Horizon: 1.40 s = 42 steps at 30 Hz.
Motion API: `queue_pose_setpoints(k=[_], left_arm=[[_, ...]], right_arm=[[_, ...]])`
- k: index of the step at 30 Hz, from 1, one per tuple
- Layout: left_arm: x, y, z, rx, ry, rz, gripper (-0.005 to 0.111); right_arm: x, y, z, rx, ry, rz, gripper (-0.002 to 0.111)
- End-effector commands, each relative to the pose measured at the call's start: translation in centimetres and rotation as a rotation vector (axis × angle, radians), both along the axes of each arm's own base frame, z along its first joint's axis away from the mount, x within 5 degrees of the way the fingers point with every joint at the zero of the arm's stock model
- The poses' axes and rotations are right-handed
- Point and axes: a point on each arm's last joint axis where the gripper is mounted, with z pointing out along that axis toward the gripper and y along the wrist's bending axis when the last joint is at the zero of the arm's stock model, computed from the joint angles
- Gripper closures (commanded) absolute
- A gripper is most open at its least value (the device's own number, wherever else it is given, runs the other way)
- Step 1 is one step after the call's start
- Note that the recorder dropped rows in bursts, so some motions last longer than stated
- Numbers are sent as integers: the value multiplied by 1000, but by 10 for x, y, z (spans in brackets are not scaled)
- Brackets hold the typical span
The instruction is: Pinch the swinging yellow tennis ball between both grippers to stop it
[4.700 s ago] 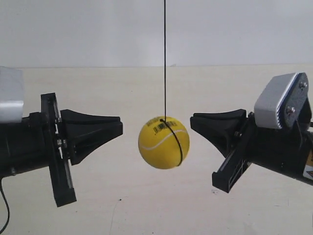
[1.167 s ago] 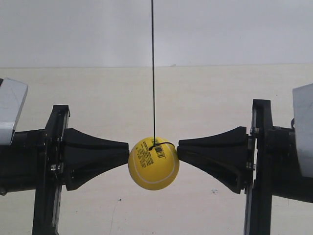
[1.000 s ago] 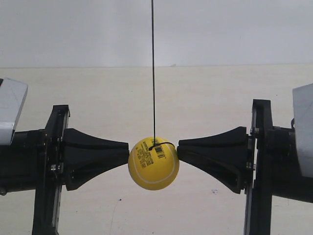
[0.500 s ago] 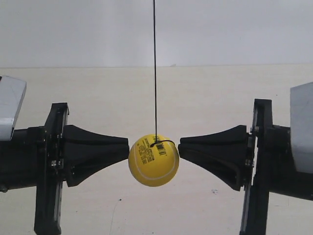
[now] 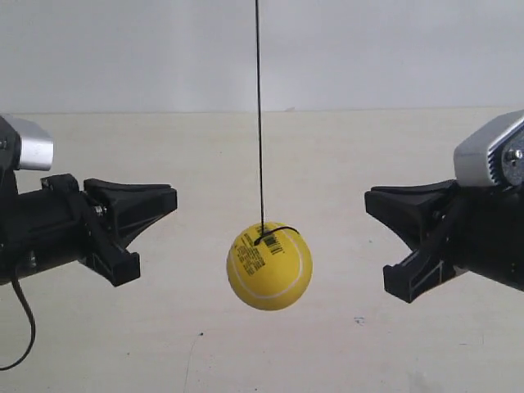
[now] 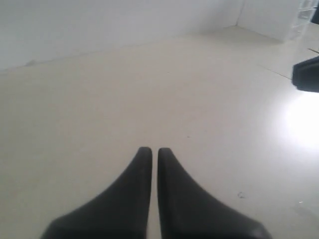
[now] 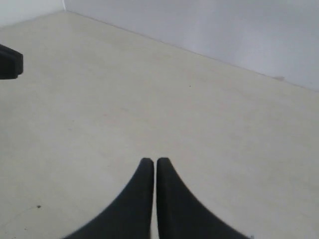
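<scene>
The yellow tennis ball [image 5: 269,267] hangs free on its thin black string [image 5: 259,115], barcode print facing the exterior view. The gripper at the exterior view's left [image 5: 170,199] and the gripper at the exterior view's right [image 5: 372,202] point at each other from either side. Each stands well clear of the ball and slightly higher than it, touching nothing. In the left wrist view my left gripper [image 6: 150,150] is shut, its jaws nearly together with nothing between. My right gripper [image 7: 151,160] is likewise shut on nothing. Neither wrist view shows the ball.
A pale beige tabletop [image 5: 262,352] lies under the ball, with a white wall [image 5: 131,49] behind. The opposite gripper's black tip shows at the edge of the left wrist view [image 6: 306,74] and of the right wrist view [image 7: 10,62].
Half a second ago both grippers' tips pressed the ball from either side. Both have since drawn back outward, and the ball hangs free, a little to the right.
</scene>
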Motion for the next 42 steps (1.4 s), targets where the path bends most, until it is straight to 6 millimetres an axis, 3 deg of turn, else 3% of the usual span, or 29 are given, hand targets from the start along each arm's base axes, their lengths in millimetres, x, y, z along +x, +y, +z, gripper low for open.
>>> queue_pose_setpoints(k=[1,7,15,21,26,34,42], left_arm=[[6,14,-3,37,104,197,102],[-6,29,16,108,90,308,102],[-53,47,54,-22,-99,356,102],[-91,59,75,-188,-245,360,102],[-123,68,90,-286,-410,349,102],[-154,79,101,-371,-569,345,102],[-170,84,105,-415,-653,340,102]], right_arm=[[4,-6,0,-20,5,-77,108],[7,-14,-3,-52,36,-179,108],[-9,-23,21,-17,-40,-206,108],[-37,-39,51,102,-129,-256,108],[-73,-55,69,250,-257,-266,108],[-113,-75,78,376,-365,-297,108],[-129,-87,75,407,-366,-340,108]])
